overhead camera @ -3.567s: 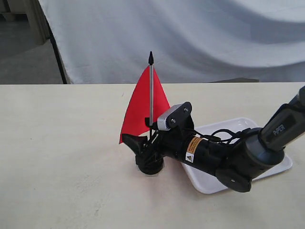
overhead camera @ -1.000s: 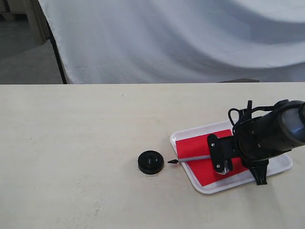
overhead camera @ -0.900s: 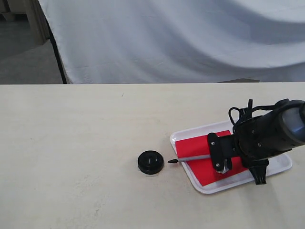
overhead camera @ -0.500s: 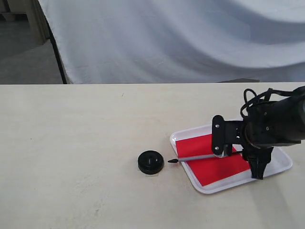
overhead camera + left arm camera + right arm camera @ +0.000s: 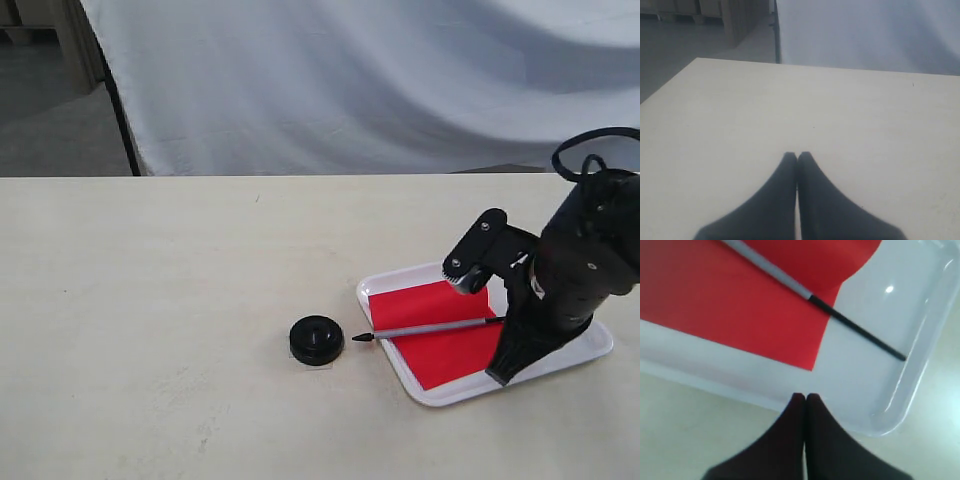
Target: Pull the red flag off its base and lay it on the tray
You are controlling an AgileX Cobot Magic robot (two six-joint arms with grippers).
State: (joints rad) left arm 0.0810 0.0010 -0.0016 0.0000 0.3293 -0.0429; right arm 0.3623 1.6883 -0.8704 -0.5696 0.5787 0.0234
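The flag [image 5: 440, 326] lies flat in the tray [image 5: 590, 346] toward the bench's [image 5: 150, 300] right edge, its tip poking over the rim toward the base [image 5: 317, 339]. The right fingers [image 5: 802, 406] are pressed together and hold nothing. They sit above the tray's front rim, clear of the cloth. The left fingers [image 5: 794, 167] are pressed together too, over bare bench.

Wrinkled white sheet [image 5: 400, 90] draping behind the pale counter [image 5: 150, 300], grey floor [image 5: 50, 110] and dark post [image 5: 120, 110] showing at ten o'clock.

Soft, even light, faint shadows. A small glare spot sits on the tray [image 5: 888, 289]. The left gripper [image 5: 797, 157] and right gripper [image 5: 805, 397] look dark and blurred.
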